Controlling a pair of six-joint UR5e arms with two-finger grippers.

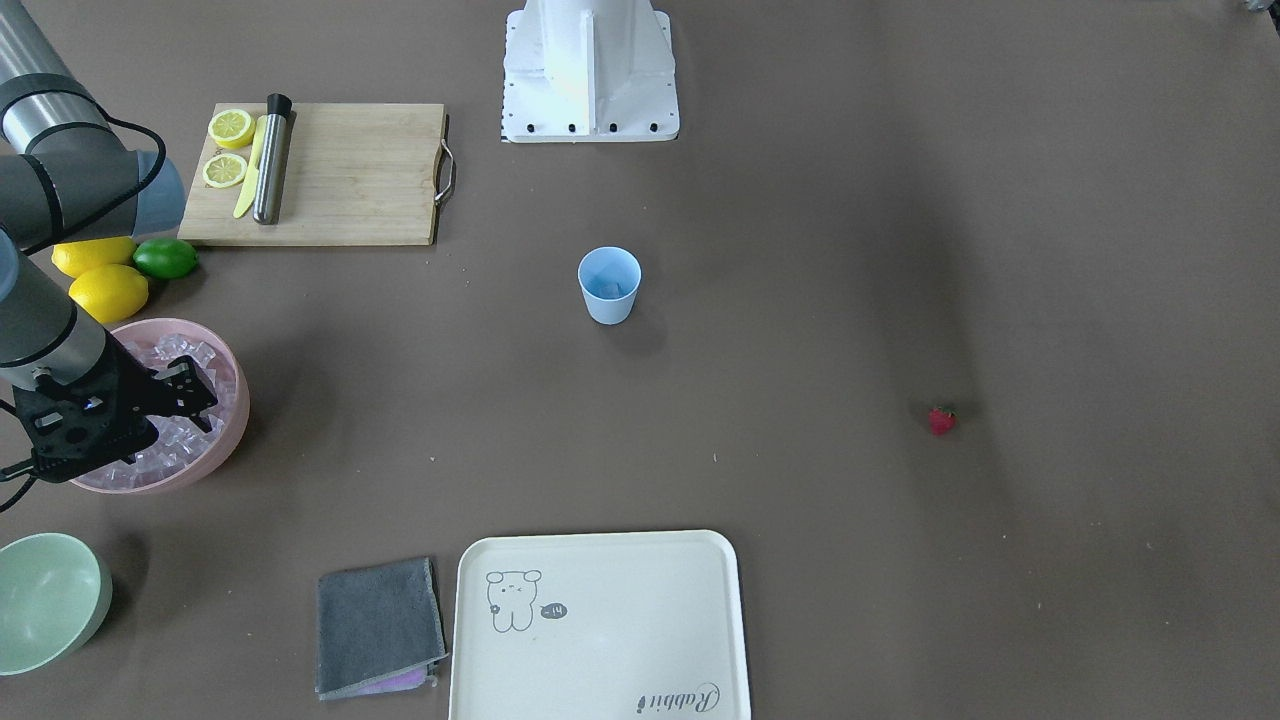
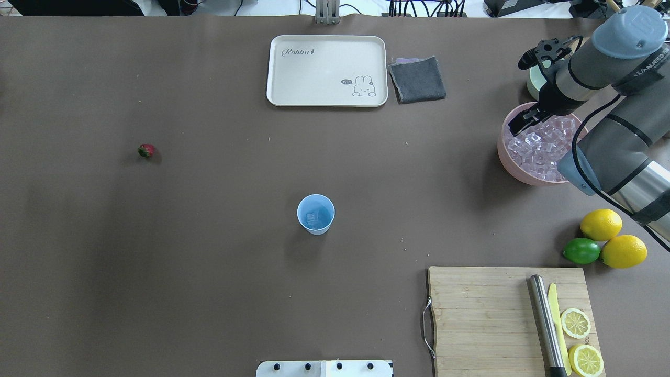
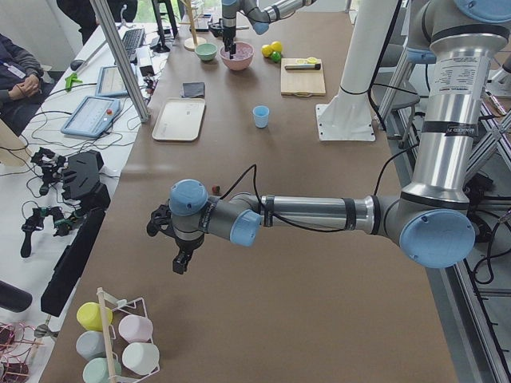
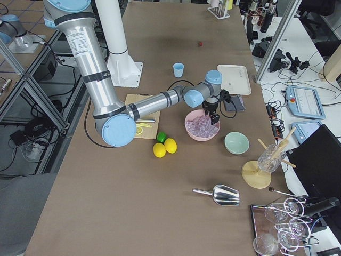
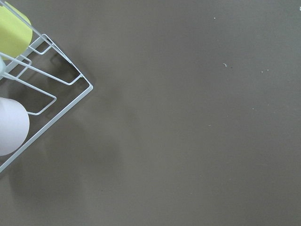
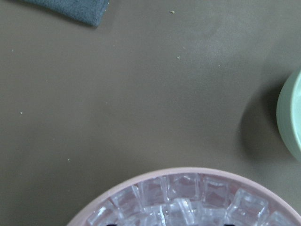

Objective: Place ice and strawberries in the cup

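Your cup [image 2: 315, 214] stands upright with 1 cube of ice [image 2: 313, 218] showing inside. Well to the cup's right, the right gripper [image 2: 517, 125] hangs over the pink bowl [image 2: 505, 157] heaped with more cubes, its fingers parted. The strawberry [image 2: 146, 151] lies well to the cup's left. Farther from the cup that way, the left gripper [image 3: 182, 262] hovers above the table; you cannot tell how its fingers stand.

The right gripper [image 4: 213, 118] hangs over the pink bowl [image 4: 202, 138] of ice [image 4: 197, 126]. In the right view, the cup [image 4: 178, 70] stands at the bowl's 11 o'clock, the green bowl [image 4: 236, 143] at its 4 o'clock.
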